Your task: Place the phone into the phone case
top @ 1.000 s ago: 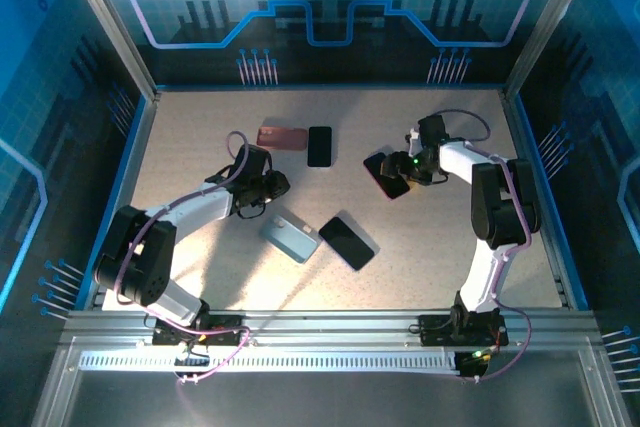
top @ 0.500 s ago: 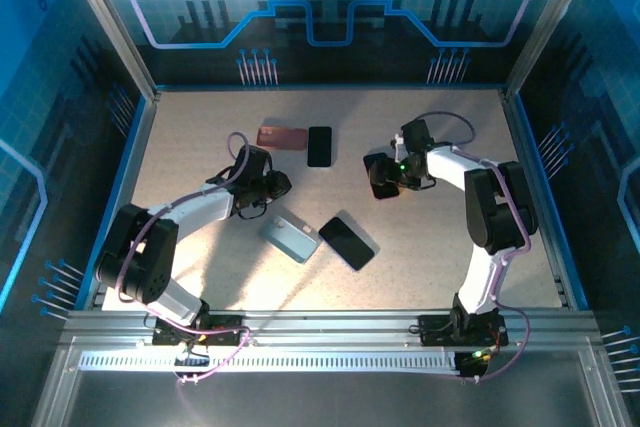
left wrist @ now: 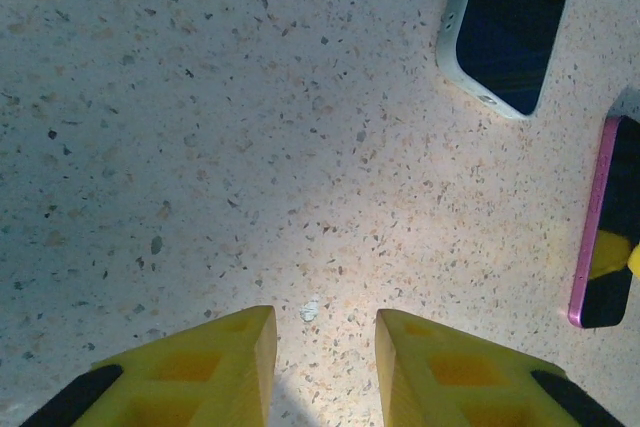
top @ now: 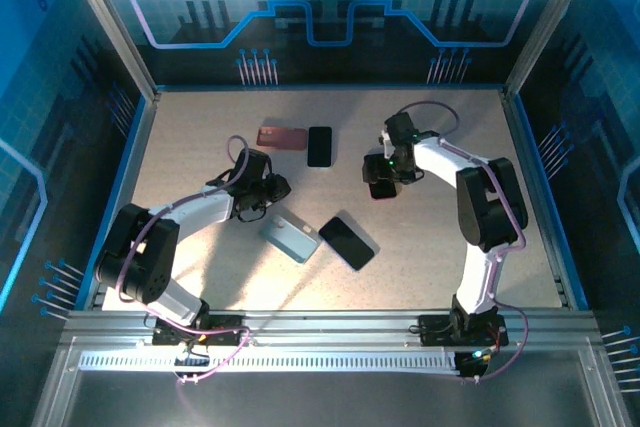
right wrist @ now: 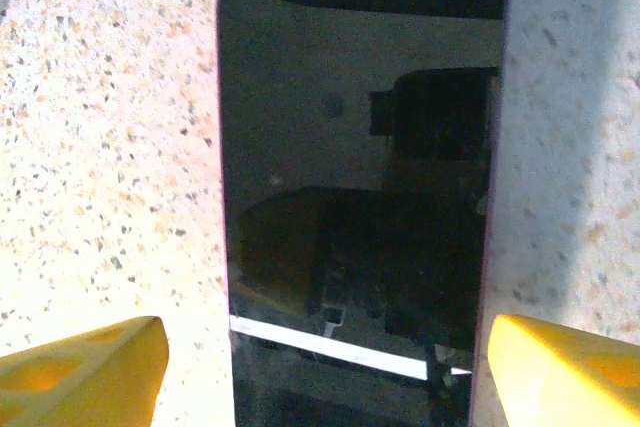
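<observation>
The task is barely begun, I judge: the phone (right wrist: 360, 147) lies flat on the bench (top: 200, 127), right of the middle, between the wide open fingers of the right hand (right wrist: 325, 337), not gripped. The left hand (left wrist: 322, 319) is open, empty. The red case (top: 282, 136) lies near the far edge

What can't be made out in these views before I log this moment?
Right wrist view: the lower edge cuts off the near end of the dark glossy phone between the yellow fingers.
Top view: the right gripper covers most of that phone; too small to tell whether it wears a case.
Left wrist view: the top edge cuts the pale-blue-rimmed dark slab; empty case or cased phone, unclear.
</observation>
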You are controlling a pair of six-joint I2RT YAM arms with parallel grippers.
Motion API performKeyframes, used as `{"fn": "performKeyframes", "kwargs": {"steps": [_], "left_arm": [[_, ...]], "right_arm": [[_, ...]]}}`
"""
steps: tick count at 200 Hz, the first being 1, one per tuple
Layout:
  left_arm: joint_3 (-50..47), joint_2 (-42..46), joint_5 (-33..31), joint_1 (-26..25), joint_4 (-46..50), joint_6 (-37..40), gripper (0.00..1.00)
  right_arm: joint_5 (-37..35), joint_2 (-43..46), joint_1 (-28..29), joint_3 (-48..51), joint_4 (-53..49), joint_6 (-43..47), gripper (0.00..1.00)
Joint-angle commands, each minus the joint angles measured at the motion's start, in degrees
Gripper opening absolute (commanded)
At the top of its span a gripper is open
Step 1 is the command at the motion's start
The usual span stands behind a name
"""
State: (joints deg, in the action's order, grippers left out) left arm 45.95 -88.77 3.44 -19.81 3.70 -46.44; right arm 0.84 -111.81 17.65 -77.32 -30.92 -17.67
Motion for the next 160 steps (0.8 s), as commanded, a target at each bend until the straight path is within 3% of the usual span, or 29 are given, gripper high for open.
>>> {"fn": "performKeyframes", "kwargs": {"steps": [1,55,160], "left_arm": [[0.5,0.5,0.1,0.6,-0.6,0.4,0.32],[1.1,-0.5,1.0,0.6,-0.9,0.4,0.32],[0.8,-1.3,1.7,0.6,-2.1,-0.1,0.32]], "right_arm": [[-3.7,-4.1,2.2,-3.6,-4.6,2.2,0.84],[-7.1,-7.4,3.3,-6.8,-6.9,2.7,0.83],[-10.8,-3.4,3.4,-6.1,-7.2,3.2,0.86]]}}
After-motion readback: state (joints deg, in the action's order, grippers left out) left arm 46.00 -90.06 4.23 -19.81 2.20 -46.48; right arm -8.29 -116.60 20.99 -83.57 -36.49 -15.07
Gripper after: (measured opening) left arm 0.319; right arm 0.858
